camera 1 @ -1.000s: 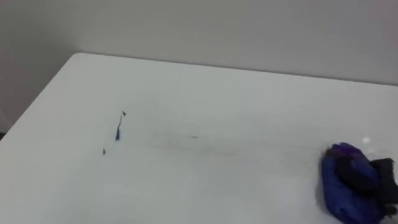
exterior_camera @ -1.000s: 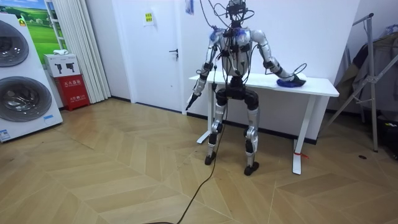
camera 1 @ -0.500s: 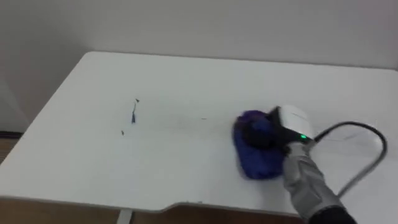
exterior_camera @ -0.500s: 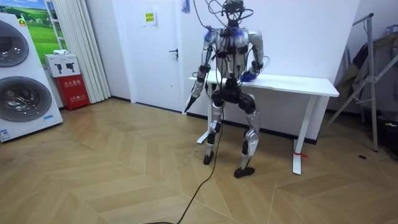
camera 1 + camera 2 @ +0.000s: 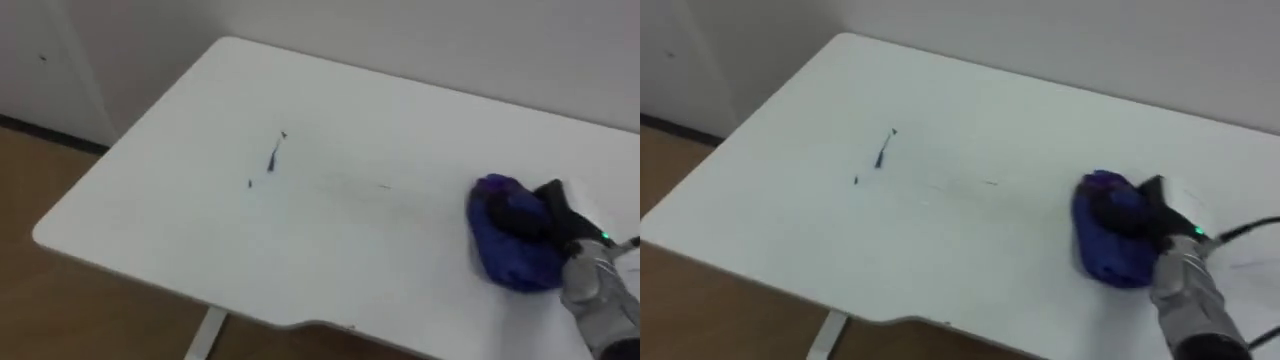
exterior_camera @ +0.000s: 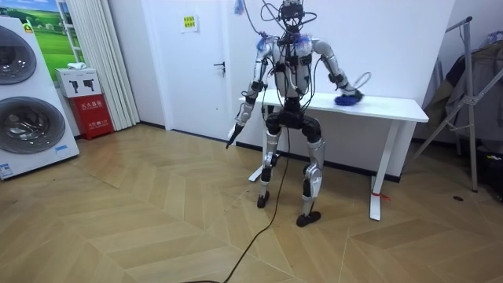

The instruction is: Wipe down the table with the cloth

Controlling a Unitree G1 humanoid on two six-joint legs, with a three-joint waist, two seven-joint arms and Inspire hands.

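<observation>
A crumpled blue cloth [image 5: 505, 248] lies on the white table [image 5: 330, 240], right of the middle. My right hand [image 5: 562, 212] rests on its right side, dark fingers curled into the fabric. A short blue pen mark [image 5: 272, 160] with small specks sits on the table's left half, well apart from the cloth. The right eye view has the same cloth [image 5: 1108, 240], right hand [image 5: 1156, 212] and mark [image 5: 881, 156]. In the room view I stand at the table's front, my right hand on the cloth [image 6: 346, 99] and my left hand [image 6: 233, 139] hanging low, slanting out from my side.
The table's near edge [image 5: 300, 322] and left corner [image 5: 40, 238] are close, with wooden floor below. A wall runs behind the table. In the room view, washing machines [image 6: 23, 102] stand at the left and a rack [image 6: 471, 102] at the right.
My right hand swept the cloth left from the table's right end toward the middle, then back a little to the right. The head camera's view shifted toward the table's left corner.
</observation>
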